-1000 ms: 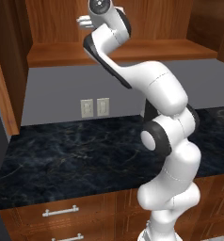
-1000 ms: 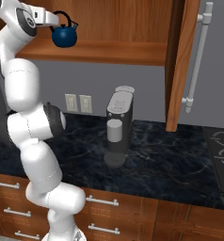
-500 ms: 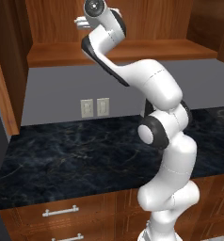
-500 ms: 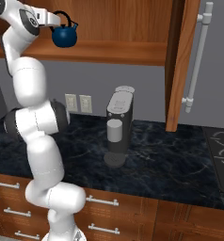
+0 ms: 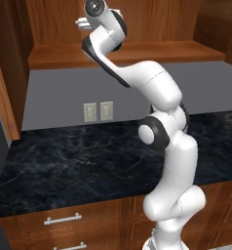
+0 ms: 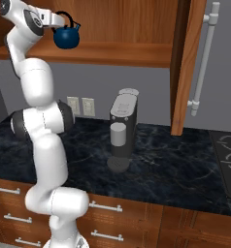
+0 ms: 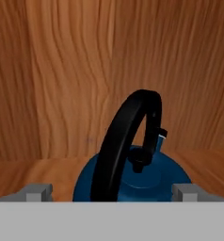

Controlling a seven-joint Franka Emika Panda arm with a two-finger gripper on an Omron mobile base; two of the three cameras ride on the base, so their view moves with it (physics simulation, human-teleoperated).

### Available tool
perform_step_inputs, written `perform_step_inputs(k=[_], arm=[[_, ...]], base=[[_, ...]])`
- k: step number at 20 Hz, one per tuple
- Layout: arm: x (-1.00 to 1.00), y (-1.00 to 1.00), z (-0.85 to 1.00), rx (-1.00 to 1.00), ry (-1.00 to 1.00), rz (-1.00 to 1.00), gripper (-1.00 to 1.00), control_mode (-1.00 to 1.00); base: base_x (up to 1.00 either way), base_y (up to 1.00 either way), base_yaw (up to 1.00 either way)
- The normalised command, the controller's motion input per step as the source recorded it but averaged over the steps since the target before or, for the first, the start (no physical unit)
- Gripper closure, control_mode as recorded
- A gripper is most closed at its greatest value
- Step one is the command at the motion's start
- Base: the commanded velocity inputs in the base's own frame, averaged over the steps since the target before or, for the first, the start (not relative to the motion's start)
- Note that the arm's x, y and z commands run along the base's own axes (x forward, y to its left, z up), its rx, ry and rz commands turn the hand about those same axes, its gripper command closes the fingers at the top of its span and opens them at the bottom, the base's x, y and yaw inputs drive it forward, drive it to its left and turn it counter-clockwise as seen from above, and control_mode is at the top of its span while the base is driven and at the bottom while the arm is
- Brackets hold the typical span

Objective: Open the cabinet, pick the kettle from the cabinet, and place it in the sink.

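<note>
The gripper [image 7: 111, 190] is spread wide and grips nothing; its two tips stand at 8 and 4 o'clock in the hand view, with the kettle [image 7: 132, 176] between and just beyond them. The black handle [image 7: 125, 146] arches up from the blue body straight ahead, at 12 o'clock from the tips, not yet between them. In the right base view the gripper [image 6: 59, 19] sits at the kettle's [image 6: 66, 37] 10 o'clock, level with the top of the handle.

Over the last second the kettle has not moved on the shelf [image 6: 122, 52], and the jaws have stayed at their widest. What has changed is the arm: its elbow has swung up and in, while the hand has kept almost the same spot at the cabinet [image 6: 185, 63] mouth. That reads as lining up the approach, not yet a grasp.

So the door is open, the kettle stands inside on the shelf, and the pick is about to start. Next the hand likely has to push in until the handle sits between the tips, then close.
</note>
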Motion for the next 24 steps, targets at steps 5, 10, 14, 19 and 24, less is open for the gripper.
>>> perform_step_inputs(k=[5,10,14,19,24], arm=[[0.23,0.09,0.0,0.0,0.03,-0.01,-1.0,-1.0],[0.21,0.1,0.06,0.0,0.0,-0.02,-1.0,-1.0],[0.2,0.03,0.11,0.0,0.0,-0.01,-1.0,-1.0],[0.13,0.01,0.1,0.0,0.03,-0.03,1.0,-1.0],[0.02,0.03,0.0,0.0,0.08,-0.05,1.0,-1.0]], base=[[0.0,0.0,0.0],[0.0,0.0,0.0],[0.0,0.0,0.0],[0.0,0.0,0.0],[0.0,0.0,0.0]])
